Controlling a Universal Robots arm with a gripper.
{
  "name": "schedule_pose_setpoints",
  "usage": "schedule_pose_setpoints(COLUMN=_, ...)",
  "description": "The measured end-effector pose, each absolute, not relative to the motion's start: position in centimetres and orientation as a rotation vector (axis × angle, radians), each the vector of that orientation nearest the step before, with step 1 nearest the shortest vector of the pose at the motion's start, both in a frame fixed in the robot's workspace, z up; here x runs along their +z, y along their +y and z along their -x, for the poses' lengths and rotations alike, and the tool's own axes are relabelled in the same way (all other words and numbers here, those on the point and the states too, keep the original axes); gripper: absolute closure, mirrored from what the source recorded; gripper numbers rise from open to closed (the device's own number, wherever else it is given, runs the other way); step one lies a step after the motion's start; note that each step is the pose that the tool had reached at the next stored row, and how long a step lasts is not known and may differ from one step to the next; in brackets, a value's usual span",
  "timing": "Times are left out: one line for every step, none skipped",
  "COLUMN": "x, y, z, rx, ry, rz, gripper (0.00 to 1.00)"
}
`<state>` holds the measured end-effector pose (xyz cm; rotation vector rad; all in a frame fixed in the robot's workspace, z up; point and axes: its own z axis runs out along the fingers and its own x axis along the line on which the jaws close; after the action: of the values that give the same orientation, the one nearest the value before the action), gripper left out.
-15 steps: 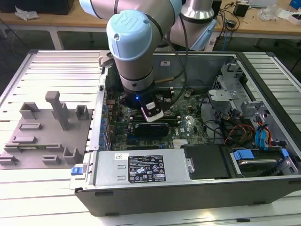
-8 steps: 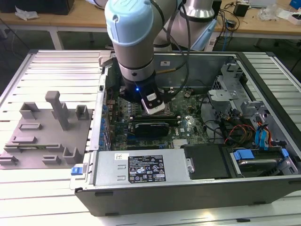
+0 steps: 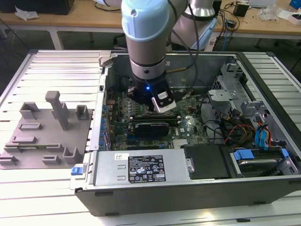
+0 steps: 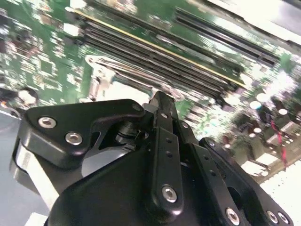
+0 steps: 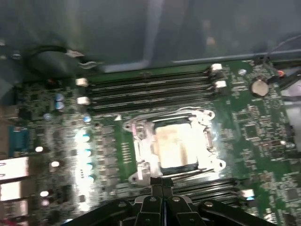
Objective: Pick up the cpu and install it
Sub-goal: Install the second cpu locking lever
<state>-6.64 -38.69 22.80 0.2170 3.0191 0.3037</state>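
The cpu (image 5: 178, 147) lies flat in the motherboard socket (image 5: 141, 155), just beyond the tips of the gripper (image 5: 162, 181), whose fingers are pressed together and hold nothing. Farther off run the memory slots (image 5: 150, 89).

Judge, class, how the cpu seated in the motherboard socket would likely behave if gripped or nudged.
The cpu looks like a flat, rigid plate, so probably stiff and unlikely to roll. Its smooth metal top may be slippery. The socket frame surrounds it, so a sideways nudge probably wouldn't move it.
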Motion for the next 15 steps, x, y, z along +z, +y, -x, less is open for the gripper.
schedule_pose_setpoints(x=22.8, y=-38.6, z=6.3, rx=0.302, ry=3.019, rz=-0.217, gripper=0.89)
schedule_pose_setpoints(x=22.8, y=-38.3, z=5.9, rx=0.297, ry=3.019, rz=-0.217, gripper=0.89)
schedule_pose_setpoints(x=22.8, y=-38.0, z=5.6, rx=0.29, ry=3.02, rz=-0.216, gripper=0.89)
schedule_pose_setpoints(x=22.8, y=-37.7, z=5.5, rx=0.284, ry=3.02, rz=-0.216, gripper=0.89)
schedule_pose_setpoints(x=22.8, y=-37.3, z=5.3, rx=0.274, ry=3.021, rz=-0.216, gripper=0.89)
schedule_pose_setpoints(x=22.8, y=-36.9, z=5.1, rx=0.262, ry=3.022, rz=-0.215, gripper=0.89)
schedule_pose_setpoints(x=22.8, y=-36.7, z=4.9, rx=0.253, ry=3.022, rz=-0.215, gripper=0.89)
schedule_pose_setpoints(x=22.8, y=-36.3, z=4.8, rx=0.244, ry=3.023, rz=-0.214, gripper=0.89)
schedule_pose_setpoints(x=22.8, y=-35.8, z=4.7, rx=0.228, ry=3.023, rz=-0.213, gripper=0.89)
schedule_pose_setpoints(x=22.8, y=-35.5, z=4.7, rx=0.22, ry=3.023, rz=-0.213, gripper=0.89)
schedule_pose_setpoints(x=22.8, y=-35.3, z=4.7, rx=0.216, ry=3.024, rz=-0.212, gripper=0.89)
schedule_pose_setpoints(x=22.8, y=-35.2, z=4.6, rx=0.213, ry=3.024, rz=-0.212, gripper=0.89)
schedule_pose_setpoints(x=22.8, y=-35.1, z=4.6, rx=0.213, ry=3.024, rz=-0.212, gripper=0.89)
schedule_pose_setpoints(x=22.8, y=-35.1, z=4.6, rx=0.213, ry=3.024, rz=-0.212, gripper=0.89)
schedule_pose_setpoints(x=22.8, y=-35.1, z=4.6, rx=0.212, ry=3.024, rz=-0.212, gripper=0.89)
